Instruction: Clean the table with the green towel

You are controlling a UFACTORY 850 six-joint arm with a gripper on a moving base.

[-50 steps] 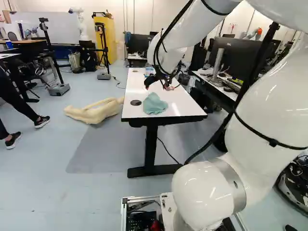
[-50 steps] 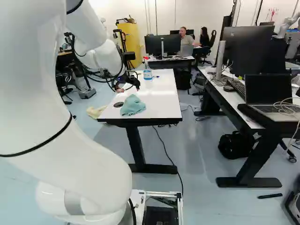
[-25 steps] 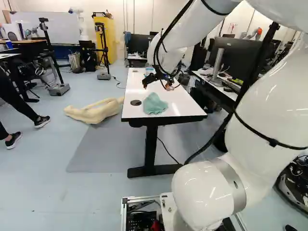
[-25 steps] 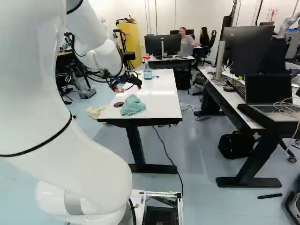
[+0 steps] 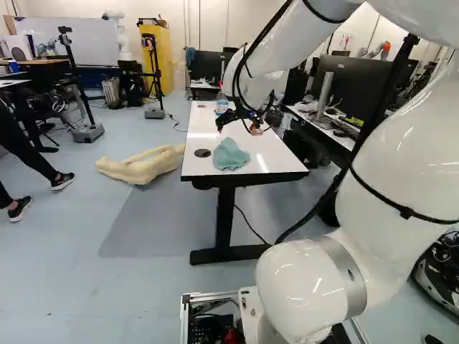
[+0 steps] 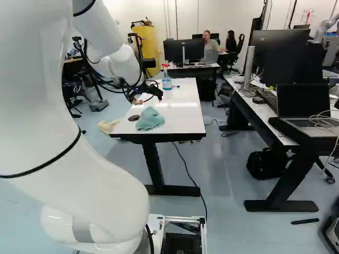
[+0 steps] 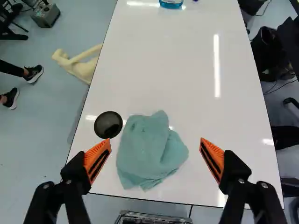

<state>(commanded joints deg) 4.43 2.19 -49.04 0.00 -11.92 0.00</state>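
Gripper: one, black, fingers spread apart, above the surface. Green towel: one, crumpled, on the surface, seen between the fingers; beside it, one round black piece, apparently a grommet.

Bottle cropped in wrist view

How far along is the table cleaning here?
Done: the tool looks lined up above the green towel, its fingers apart; no wiping shows. In hand: nothing, as the towel lies bunched on the white table near its edge, beside the round black grommet. Left: probably lowering, gripping the towel, then wiping.
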